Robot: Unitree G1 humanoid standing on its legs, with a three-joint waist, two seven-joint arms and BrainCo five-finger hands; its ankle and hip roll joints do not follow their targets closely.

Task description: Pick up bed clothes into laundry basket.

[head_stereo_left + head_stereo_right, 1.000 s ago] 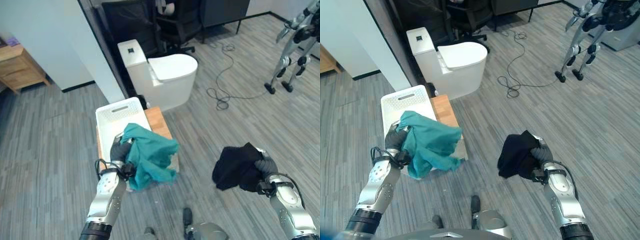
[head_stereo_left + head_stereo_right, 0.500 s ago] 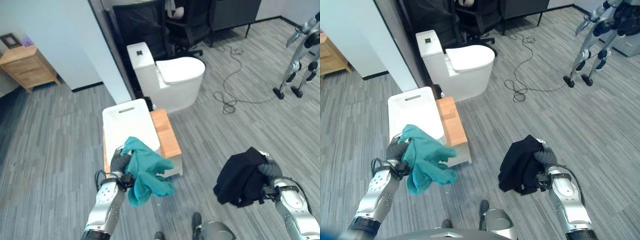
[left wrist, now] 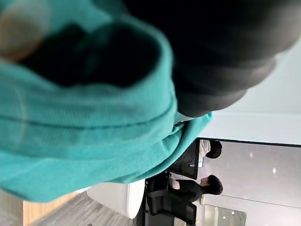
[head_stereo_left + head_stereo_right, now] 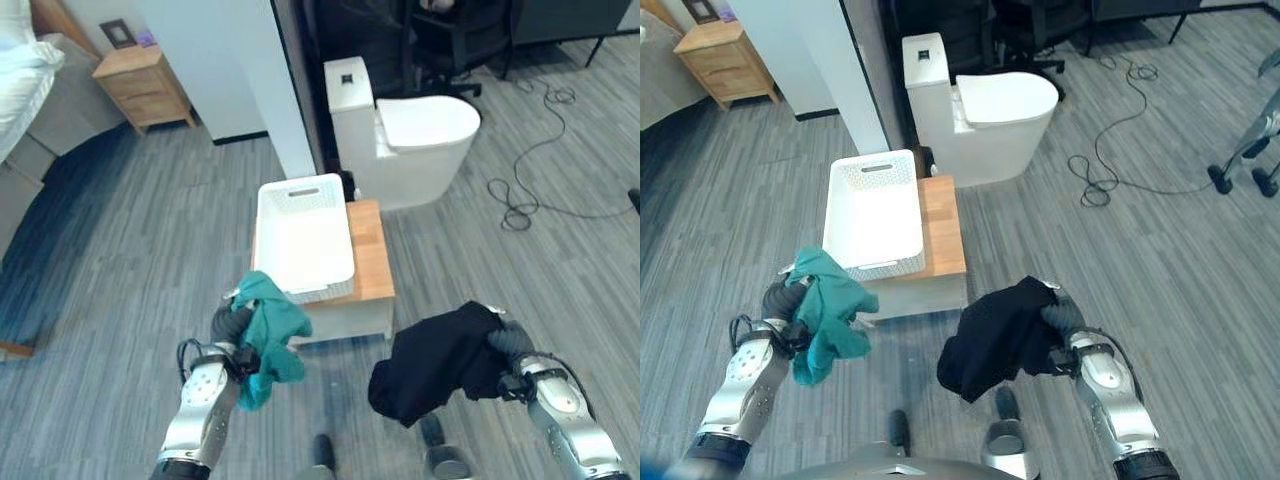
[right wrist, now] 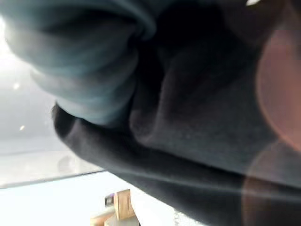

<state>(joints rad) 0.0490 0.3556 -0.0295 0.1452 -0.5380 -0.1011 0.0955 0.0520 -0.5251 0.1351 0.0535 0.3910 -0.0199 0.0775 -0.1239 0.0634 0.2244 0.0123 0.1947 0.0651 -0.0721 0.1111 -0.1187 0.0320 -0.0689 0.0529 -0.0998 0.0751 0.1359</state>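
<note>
Fingers of left hand (image 4: 228, 326) bunching soft teal cloth (image 4: 268, 335); right hand (image 4: 508, 349) fingers round crumpled black garment (image 4: 432, 360).

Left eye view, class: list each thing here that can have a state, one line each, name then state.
Left hand: shut on the teal garment.
Teal garment: held up, hanging short of the basket.
Right hand: shut on the black garment.
Black garment: held up, hanging over the floor.
Laundry basket: empty, upright on the wooden stool.
Toilet: lid down.
</note>
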